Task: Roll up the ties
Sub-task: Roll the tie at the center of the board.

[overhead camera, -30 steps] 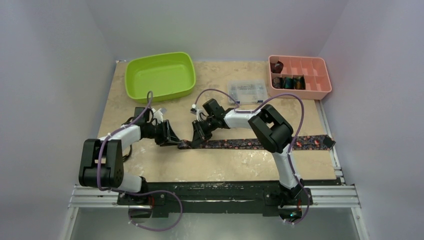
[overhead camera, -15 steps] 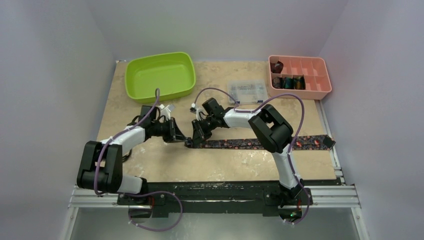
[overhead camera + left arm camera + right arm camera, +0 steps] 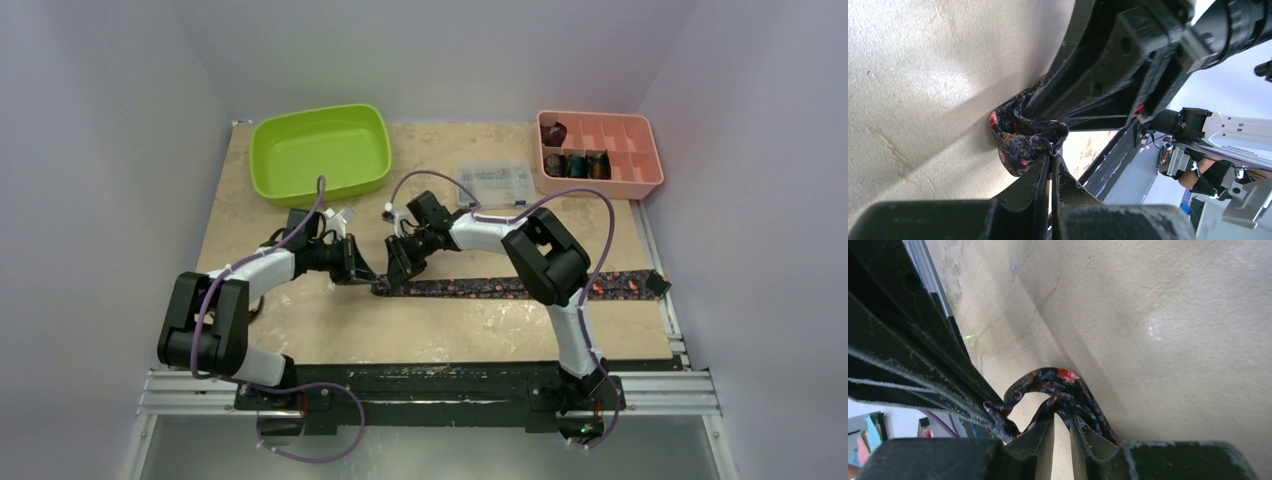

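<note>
The left gripper is clamped shut on the bunched end of the tie. The right gripper stands a narrow slit apart with the fold draped over its tips; whether it nips any cloth is hard to tell. A good roll probably needs a tight, square first turn, with one gripper pinning the core while the other feeds. The fabric looks thin and limp, dark with red-pink flecks. The rest is a long flat strip starting near the green tub and running away from it across the glossy, stone-patterned table.
</note>
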{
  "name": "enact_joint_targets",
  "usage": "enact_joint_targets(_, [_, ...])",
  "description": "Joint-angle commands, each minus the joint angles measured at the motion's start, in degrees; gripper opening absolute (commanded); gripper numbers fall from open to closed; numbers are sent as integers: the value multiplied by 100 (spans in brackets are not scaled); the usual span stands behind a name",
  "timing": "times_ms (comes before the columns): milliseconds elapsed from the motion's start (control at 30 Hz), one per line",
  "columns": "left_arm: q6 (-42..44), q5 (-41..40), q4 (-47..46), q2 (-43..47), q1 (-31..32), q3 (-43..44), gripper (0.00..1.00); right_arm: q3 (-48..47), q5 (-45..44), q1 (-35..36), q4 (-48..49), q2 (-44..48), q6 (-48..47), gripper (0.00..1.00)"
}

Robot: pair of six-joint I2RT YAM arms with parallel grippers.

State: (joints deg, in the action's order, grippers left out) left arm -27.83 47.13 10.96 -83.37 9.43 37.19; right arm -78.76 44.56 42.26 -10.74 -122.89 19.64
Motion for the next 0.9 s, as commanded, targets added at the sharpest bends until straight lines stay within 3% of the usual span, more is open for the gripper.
enact_joint_targets(0, [108, 5, 60, 53, 19, 187, 0, -26, 167, -235, -409, 527, -358, 22])
enact_joint_targets(100, [159, 1, 86, -15, 24, 221, 0, 112, 276, -421, -571, 651, -461, 29])
enact_joint_targets(267, [87, 53, 15, -141, 75, 348, 0, 292, 623, -580, -659, 958, -438, 30])
enact_joint_targets(667, [-310, 129, -519, -930, 681, 642, 0, 800, 1048, -652, -438, 1115, -144, 49])
enact_joint_targets(800, [-534, 277, -755, -1228, 726, 676, 23, 830, 1005, -646, -443, 1026, -127, 51])
enact_joint_targets(867, [-592, 279, -800, -1331, 724, 676, 29, 822, 971, -653, -445, 966, -130, 51])
